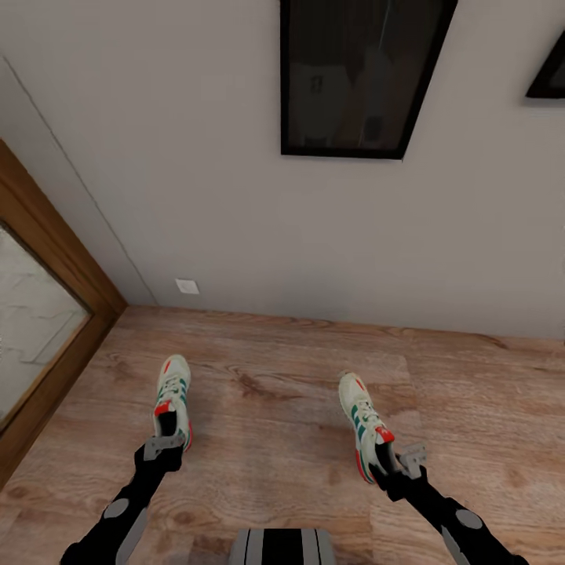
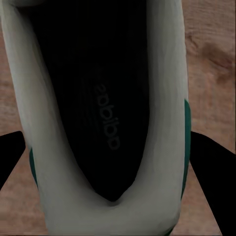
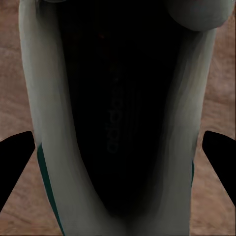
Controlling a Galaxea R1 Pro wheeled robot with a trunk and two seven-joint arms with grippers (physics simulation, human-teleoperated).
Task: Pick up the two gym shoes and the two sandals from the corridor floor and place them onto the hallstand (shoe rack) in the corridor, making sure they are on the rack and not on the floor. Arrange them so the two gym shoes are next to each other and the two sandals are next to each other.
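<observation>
Left end effector [image 1: 162, 449] spread wide around left gym shoe [image 1: 173, 399] heel, right end effector [image 1: 400, 464] likewise — right gym shoe [image 1: 362, 421], above the corridor floor [image 1: 275, 392].

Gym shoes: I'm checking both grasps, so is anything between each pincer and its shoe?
Nothing visible. The left pincer sits at the left gym shoe heel; the right pincer at the right gym shoe heel, fingers flanking.

Left gripper [image 1: 162, 449] sits at the heel of the left shoe [image 1: 173, 395]; shoe runs ahead of it toward the wall [image 1: 235, 196]. Right gripper [image 1: 402, 463] at the heel of the right shoe [image 1: 362, 420], same way. Both shoes held off the floor [image 1: 267, 408], well apart. Fingers [image 2: 212, 172] flank each heel.
</observation>
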